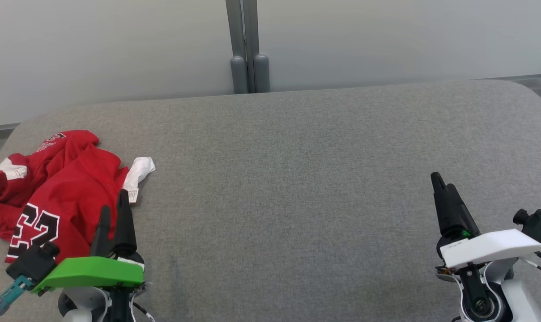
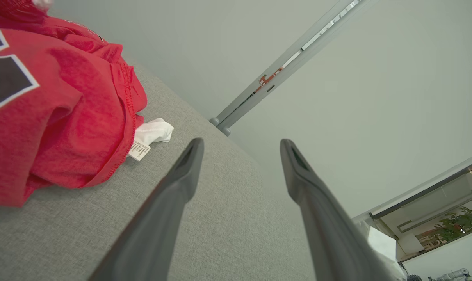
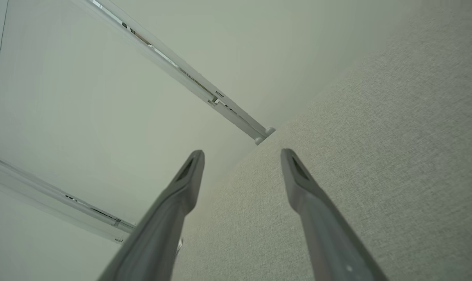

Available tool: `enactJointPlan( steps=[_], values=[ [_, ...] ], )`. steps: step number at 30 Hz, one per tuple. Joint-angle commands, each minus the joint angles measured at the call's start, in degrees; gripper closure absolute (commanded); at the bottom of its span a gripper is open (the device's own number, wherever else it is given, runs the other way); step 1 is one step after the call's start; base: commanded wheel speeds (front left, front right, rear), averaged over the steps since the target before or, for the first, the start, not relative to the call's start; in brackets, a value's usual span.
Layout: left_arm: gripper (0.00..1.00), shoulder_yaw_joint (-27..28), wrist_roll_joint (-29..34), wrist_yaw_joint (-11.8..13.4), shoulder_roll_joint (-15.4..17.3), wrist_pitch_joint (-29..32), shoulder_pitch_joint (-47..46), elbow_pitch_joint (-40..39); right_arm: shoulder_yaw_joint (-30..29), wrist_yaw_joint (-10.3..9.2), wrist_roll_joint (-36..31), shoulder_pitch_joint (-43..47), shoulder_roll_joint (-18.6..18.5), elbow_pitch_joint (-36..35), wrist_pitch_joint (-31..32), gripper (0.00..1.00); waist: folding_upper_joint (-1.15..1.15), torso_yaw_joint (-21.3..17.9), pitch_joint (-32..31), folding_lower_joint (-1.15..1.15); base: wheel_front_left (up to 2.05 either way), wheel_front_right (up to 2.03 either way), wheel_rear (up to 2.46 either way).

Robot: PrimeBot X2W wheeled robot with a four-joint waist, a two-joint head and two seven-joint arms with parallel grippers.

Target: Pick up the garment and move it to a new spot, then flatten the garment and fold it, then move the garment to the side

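Head view: left tool (image 1: 113, 203), dark and tapered, spread wide, empty, just beside crumpled red jersey garment (image 1: 69, 179), white trim, at left end of surface (image 1: 297, 188). Right tool (image 1: 442, 182) wide, empty, well apart, over coarse grey weave.

This looks like an office or a lab's test room. Plain pale wall panels (image 1: 95, 53) stand behind the work area, joined by a grey metal post (image 1: 248, 44) with rounded feet. The table (image 1: 324, 179) is a broad slab with rounded corners, covered all over in grey woven fabric. In the left wrist view a glazed partition (image 2: 431, 195) in a pale frame gives onto a bright room with green potted plants (image 2: 460, 220). The right wrist view shows a second metal rail (image 3: 56, 199) crossing the same bare panelling.
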Motion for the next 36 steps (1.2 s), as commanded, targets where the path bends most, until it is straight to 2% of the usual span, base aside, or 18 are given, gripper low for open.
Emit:
enactJointPlan(
  steps=[1,8,14,36],
  values=[
    [0.00,-0.32,2.67,0.47,0.32,-0.68,-1.31,-0.78,0.71,0.01,-2.90,-0.80,-0.64,-1.27,-0.62,0.00,0.00,0.03,0.03,0.00,0.00,0.00,0.00],
    [0.00,-1.62,10.36,1.88,0.37,-1.93,-1.34,-0.78,0.87,0.02,-10.80,-0.58,-0.57,-2.01,-1.91,0.00,0.00,0.24,0.23,0.00,0.00,0.00,0.00],
    [0.00,-2.32,14.38,2.18,0.40,-2.96,-1.44,-0.83,1.02,0.02,-15.88,-0.32,-0.63,-2.27,-2.94,0.00,0.00,0.40,0.30,0.00,0.00,0.00,0.00],
    [0.00,-4.11,27.87,2.50,0.51,-6.29,-1.89,0.29,0.61,0.03,-29.69,0.02,0.16,-1.67,-6.31,0.00,0.00,0.64,0.57,0.00,0.00,0.00,0.00]
  ],
)
